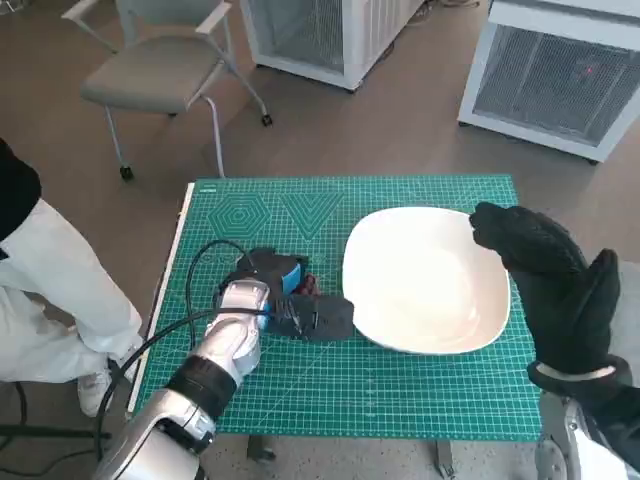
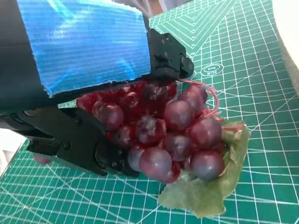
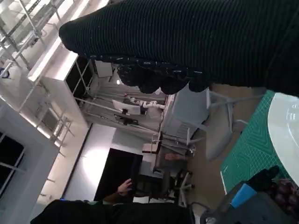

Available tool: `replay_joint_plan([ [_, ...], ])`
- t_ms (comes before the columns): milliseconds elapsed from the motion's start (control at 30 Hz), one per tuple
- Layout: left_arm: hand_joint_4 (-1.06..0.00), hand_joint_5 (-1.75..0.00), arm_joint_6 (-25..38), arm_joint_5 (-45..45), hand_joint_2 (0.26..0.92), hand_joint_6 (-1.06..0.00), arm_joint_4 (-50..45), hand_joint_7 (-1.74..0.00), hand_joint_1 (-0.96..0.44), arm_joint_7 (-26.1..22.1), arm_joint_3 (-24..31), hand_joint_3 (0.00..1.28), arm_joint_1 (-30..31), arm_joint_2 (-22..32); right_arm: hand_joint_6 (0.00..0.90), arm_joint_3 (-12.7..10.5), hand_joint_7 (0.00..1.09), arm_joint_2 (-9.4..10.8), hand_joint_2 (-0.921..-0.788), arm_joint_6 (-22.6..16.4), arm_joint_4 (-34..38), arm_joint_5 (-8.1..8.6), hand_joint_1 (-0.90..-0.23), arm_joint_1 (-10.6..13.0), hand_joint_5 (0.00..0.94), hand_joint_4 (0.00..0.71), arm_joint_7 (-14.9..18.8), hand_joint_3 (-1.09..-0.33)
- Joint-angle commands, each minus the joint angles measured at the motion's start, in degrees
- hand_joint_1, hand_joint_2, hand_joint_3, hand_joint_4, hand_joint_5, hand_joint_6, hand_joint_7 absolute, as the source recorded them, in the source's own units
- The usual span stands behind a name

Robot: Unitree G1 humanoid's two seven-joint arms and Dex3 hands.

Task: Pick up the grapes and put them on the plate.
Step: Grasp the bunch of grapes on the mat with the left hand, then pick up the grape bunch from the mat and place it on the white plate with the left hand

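Left fingers (image 2: 84,144) closed around grapes (image 2: 163,140), bunch low on green surface (image 1: 420,390) just left of plate (image 1: 425,280). Left hand (image 1: 285,295) nearly still. Right hand (image 1: 555,290) raised over plate's right edge, fingers extended, empty.

grapes (image 2: 173,135) on mat (image 1: 420,390), left of plate (image 1: 425,275)

Green cutting mat (image 1: 400,390), grey chair (image 1: 160,70), seated person (image 1: 50,280)
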Motion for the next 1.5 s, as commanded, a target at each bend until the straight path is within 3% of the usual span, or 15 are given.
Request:
replay_joint_plan([
  [33,-0.25,-0.02,-0.7,-1.4,0.849,-0.36,2.0,-0.01,-0.04,0.3,-0.5,0.02,-0.9,0.0,0.173,-0.1,0.93,0.1,-0.921,0.7,0.2,-0.17,-0.481,1.5,0.569,0.409,-0.5,-0.573],
  [200,-0.27,-0.02,-1.9,-3.2,0.847,-0.35,5.3,-0.01,-0.03,1.0,0.0,0.02,-2.3,-0.7,0.174,-0.1,0.92,0.0,-0.921,0.7,0.4,-0.22,-0.481,1.3,0.569,0.409,-0.4,-0.573],
  [267,-0.34,-0.32,-2.7,-3.9,0.864,-0.38,7.2,-0.02,0.06,1.9,0.2,0.06,-2.7,-0.9,0.174,-0.2,0.92,0.0,-0.921,0.8,0.4,-0.18,-0.481,1.3,0.569,0.409,-0.4,-0.573],
  [300,-0.38,-0.57,-3.2,-4.2,0.855,-0.40,8.1,-0.02,0.13,2.6,0.2,0.13,-2.9,-1.0,0.174,-0.2,0.92,-0.1,-0.921,0.8,0.4,-0.17,-0.480,1.3,0.569,0.409,-0.4,-0.573],
  [333,-0.42,-0.86,-3.7,-4.5,0.831,-0.42,8.9,-0.02,0.20,3.2,0.2,0.24,-3.0,-1.1,0.174,-0.2,0.92,-0.1,-0.921,0.9,0.4,-0.15,-0.480,1.3,0.569,0.409,-0.4,-0.573],
  [400,-0.46,-1.23,-4.6,-4.9,0.741,-0.48,10.2,-0.03,0.30,4.6,0.1,0.50,-3.1,-1.0,0.174,-0.2,0.92,-0.1,-0.921,1.0,0.3,-0.12,-0.480,1.4,0.569,0.409,-0.5,-0.573],
  [467,-0.44,-1.46,-5.5,-5.2,0.675,-0.54,11.2,-0.04,0.34,5.7,-0.1,0.69,-3.0,-0.9,0.174,-0.2,0.92,-0.1,-0.921,1.1,0.0,-0.10,-0.480,1.5,0.569,0.408,-0.5,-0.573],
  [533,-0.42,-1.60,-6.1,-5.3,0.654,-0.58,11.9,-0.05,0.36,6.4,-0.3,0.79,-2.9,-0.8,0.174,-0.2,0.92,-0.1,-0.921,1.2,-0.2,-0.07,-0.480,1.6,0.569,0.408,-0.6,-0.574],
  [1000,-0.40,-1.66,-6.8,-6.3,0.685,-0.61,12.2,-0.04,0.37,5.3,-0.4,0.77,-3.3,-0.3,0.174,-0.6,0.92,-0.2,-0.921,1.5,-0.1,0.38,-0.481,1.5,0.569,0.408,-0.3,-0.573],
  [1267,-0.46,-1.60,-6.8,-7.3,0.678,-0.74,11.2,-0.13,0.38,5.1,-0.1,0.73,-3.3,0.1,0.174,-0.3,0.92,0.0,-0.921,0.9,0.5,-0.04,-0.481,1.2,0.569,0.408,-0.1,-0.573],
  [1500,-0.48,-1.57,-6.4,-7.7,0.680,-0.70,10.5,-0.13,0.38,4.1,-0.2,0.70,-3.4,0.5,0.173,-0.2,0.93,-0.1,-0.921,0.8,0.6,-0.17,-0.480,1.0,0.571,0.408,-0.1,-0.575],
])
